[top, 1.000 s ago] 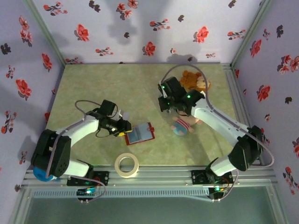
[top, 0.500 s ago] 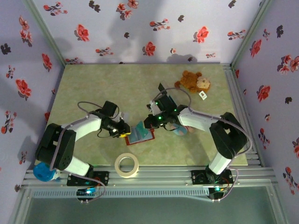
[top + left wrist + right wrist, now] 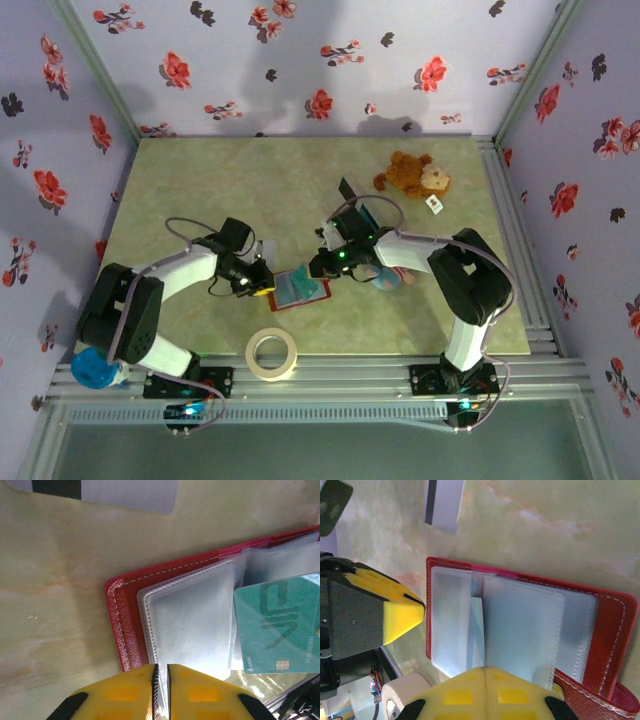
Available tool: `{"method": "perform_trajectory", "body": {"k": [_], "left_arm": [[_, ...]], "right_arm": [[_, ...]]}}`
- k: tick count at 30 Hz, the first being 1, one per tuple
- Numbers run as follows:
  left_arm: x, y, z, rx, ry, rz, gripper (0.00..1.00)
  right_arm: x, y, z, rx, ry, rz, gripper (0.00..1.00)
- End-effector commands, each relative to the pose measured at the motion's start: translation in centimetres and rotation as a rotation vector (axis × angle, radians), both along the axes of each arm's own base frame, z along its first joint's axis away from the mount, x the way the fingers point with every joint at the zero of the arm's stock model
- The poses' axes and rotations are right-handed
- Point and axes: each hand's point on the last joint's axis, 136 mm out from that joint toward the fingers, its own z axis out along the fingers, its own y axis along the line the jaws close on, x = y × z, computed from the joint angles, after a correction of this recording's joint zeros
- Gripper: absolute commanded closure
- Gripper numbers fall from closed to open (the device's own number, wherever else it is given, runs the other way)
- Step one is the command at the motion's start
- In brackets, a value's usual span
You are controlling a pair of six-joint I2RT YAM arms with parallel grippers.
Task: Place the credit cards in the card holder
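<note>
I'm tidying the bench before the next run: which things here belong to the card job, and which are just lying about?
Job: red card holder; teal card at its pockets; grey card with a black stripe, on the table beside it.
Lying about: brown plush toy; blue-and-pink plush toy; tape roll.

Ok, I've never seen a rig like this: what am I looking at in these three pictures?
Two robot arms work at a table. One camera looks down from above; the other two ride on the wrists, yellow fingertips in view. On it: an open red wallet, a tape roll, a brown plush toy, a blue-pink plush toy, a grey card. The right gripper, shut, seems to hold a teal card at the wallet. The left gripper has its fingers almost together at a clear pocket.
</note>
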Motion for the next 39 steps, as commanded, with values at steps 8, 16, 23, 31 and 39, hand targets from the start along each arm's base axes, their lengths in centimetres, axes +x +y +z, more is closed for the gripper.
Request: {"method": "perform_trajectory", "body": {"k": [8, 16, 23, 31, 39], "left_arm": [[-0.6, 0.6, -0.6, 0.040, 0.024, -0.018, 0.84], [-0.7, 0.7, -0.7, 0.038, 0.024, -0.014, 0.88], [-0.5, 0.6, -0.5, 0.039, 0.016, -0.021, 0.91], [-0.5, 0.6, -0.7, 0.041, 0.023, -0.026, 0.92], [-0.6, 0.6, -0.7, 0.045, 0.029, -0.031, 0.93]], "right_arm": [[-0.5, -0.8, -1.2, -0.008, 0.036, -0.018, 1.00], [-0.7, -0.4, -1.8, 0.008, 0.068, -0.023, 1.00], [-0.5, 0.4, -2.1, 0.025, 0.077, -0.028, 0.99], [0.6, 1.0, -2.1, 0.029, 0.065, -0.076, 0.95], [0.6, 2.3, -2.2, 0.041, 0.061, -0.097, 0.97]]}}
